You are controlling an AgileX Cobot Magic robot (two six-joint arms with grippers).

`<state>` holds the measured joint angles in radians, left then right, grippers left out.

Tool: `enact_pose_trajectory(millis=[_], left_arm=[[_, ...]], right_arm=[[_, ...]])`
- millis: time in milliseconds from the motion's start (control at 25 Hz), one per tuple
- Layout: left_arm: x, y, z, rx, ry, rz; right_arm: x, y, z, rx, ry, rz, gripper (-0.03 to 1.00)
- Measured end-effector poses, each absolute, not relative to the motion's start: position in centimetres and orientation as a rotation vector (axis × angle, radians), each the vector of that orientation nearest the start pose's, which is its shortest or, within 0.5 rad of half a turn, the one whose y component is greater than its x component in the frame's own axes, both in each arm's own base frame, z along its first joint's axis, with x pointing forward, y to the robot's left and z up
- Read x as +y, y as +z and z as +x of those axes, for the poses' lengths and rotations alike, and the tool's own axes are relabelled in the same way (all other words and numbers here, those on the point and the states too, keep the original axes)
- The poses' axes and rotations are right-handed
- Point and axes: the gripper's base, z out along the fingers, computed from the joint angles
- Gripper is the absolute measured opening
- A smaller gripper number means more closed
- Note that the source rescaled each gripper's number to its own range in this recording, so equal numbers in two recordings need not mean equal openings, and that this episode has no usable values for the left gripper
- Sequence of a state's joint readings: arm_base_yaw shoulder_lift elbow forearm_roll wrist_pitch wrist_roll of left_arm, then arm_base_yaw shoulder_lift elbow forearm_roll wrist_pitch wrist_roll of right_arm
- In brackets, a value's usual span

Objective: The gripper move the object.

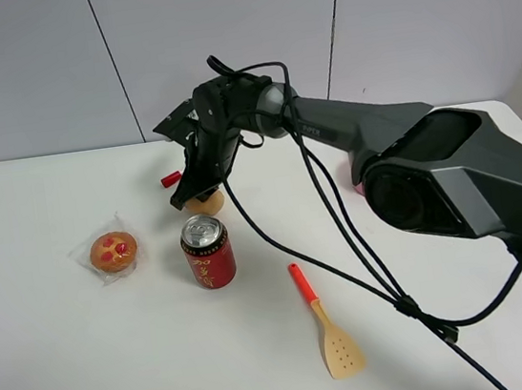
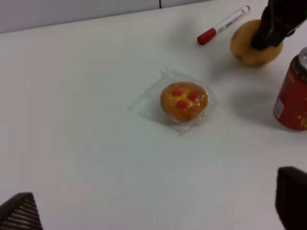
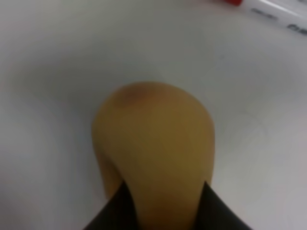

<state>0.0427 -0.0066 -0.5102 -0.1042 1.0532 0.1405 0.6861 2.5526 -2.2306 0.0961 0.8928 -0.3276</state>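
My right gripper [image 1: 191, 193] pinches the object [image 1: 209, 203] between its fingers, upper centre of the high view, on the white table [image 1: 92, 371] just above the red can [image 1: 208, 251]. My left gripper [image 2: 156, 206] hangs spread wide. I cannot read the can's gold print or the marker's [image 2: 224, 24] lettering. I count one can, one marker, one wrapped pastry [image 1: 114, 252] and one spatula [image 1: 328, 326].

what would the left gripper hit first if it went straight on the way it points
Probably the wrapped pastry, centred ahead of the open left gripper; only bare table lies between, depth unclear.
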Motion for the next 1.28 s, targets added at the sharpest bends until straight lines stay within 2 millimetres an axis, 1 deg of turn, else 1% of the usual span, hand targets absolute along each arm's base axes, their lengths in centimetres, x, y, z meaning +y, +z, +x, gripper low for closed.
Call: enact_pose_trajectory(millis=[80, 120, 160, 200, 280, 360, 400, 480, 560, 680, 720, 800, 840, 960, 1080, 1160, 1280], left_arm=[[-0.9, 28.1, -0.7, 2.013, -0.008, 0.104], [-0.9, 28.1, -0.7, 2.013, -0.008, 0.104], [-0.9, 28.1, -0.7, 2.013, -0.008, 0.104], [-0.9, 28.1, -0.7, 2.013, -0.008, 0.104], [-0.9, 28.1, -0.7, 2.013, -0.008, 0.104], [-0.9, 28.1, -0.7, 2.013, -0.007, 0.105], [-0.9, 28.1, -0.7, 2.013, -0.007, 0.105], [-0.9, 28.1, -0.7, 2.013, -0.007, 0.105], [-0.9, 28.1, -0.7, 2.013, -0.007, 0.105], [-0.9, 28.1, -0.7, 2.013, -0.007, 0.105], [-0.9, 28.1, -0.7, 2.013, -0.007, 0.105], [-0.9, 28.1, -0.7, 2.013, -0.007, 0.105], [-0.9, 28.1, -0.7, 2.013, -0.007, 0.105], [-0.9, 28.1, -0.7, 2.013, -0.008, 0.104], [-0.9, 28.1, -0.7, 2.013, -0.008, 0.104], [-0.9, 28.1, -0.7, 2.013, -0.008, 0.104], [-0.9, 28.1, -0.7, 2.013, -0.008, 0.104]], right_arm=[[34.9, 12.9, 41.8, 2.400, 0.227, -1.258, 0.00], [34.9, 12.9, 41.8, 2.402, 0.227, -1.257, 0.03], [34.8, 12.9, 41.8, 2.405, 0.226, -1.259, 0.09], [34.8, 12.9, 41.8, 2.410, 0.226, -1.261, 0.19], [34.8, 12.8, 41.7, 2.418, 0.224, -1.266, 0.46], [34.8, 12.8, 41.7, 2.418, 0.223, -1.266, 0.77], [34.8, 12.9, 41.7, 2.419, 0.223, -1.266, 0.87], [34.8, 12.9, 41.7, 2.420, 0.223, -1.263, 0.95], [34.8, 12.9, 41.7, 2.419, 0.223, -1.263, 0.98], [34.8, 13.0, 41.7, 2.419, 0.223, -1.263, 1.00], [34.8, 13.3, 41.7, 2.419, 0.225, -1.262, 1.00], [34.6, 14.5, 41.5, 2.420, 0.226, -1.266, 1.00], [34.5, 15.5, 41.3, 2.415, 0.228, -1.266, 1.00], [33.8, 19.7, 40.5, 2.412, 0.236, -1.256, 1.00], [32.7, 24.4, 39.1, 2.426, 0.248, -1.233, 1.00], [32.0, 26.8, 38.3, 2.435, 0.252, -1.224, 1.00], [31.2, 30.2, 37.3, 2.412, 0.279, -1.153, 1.00]])
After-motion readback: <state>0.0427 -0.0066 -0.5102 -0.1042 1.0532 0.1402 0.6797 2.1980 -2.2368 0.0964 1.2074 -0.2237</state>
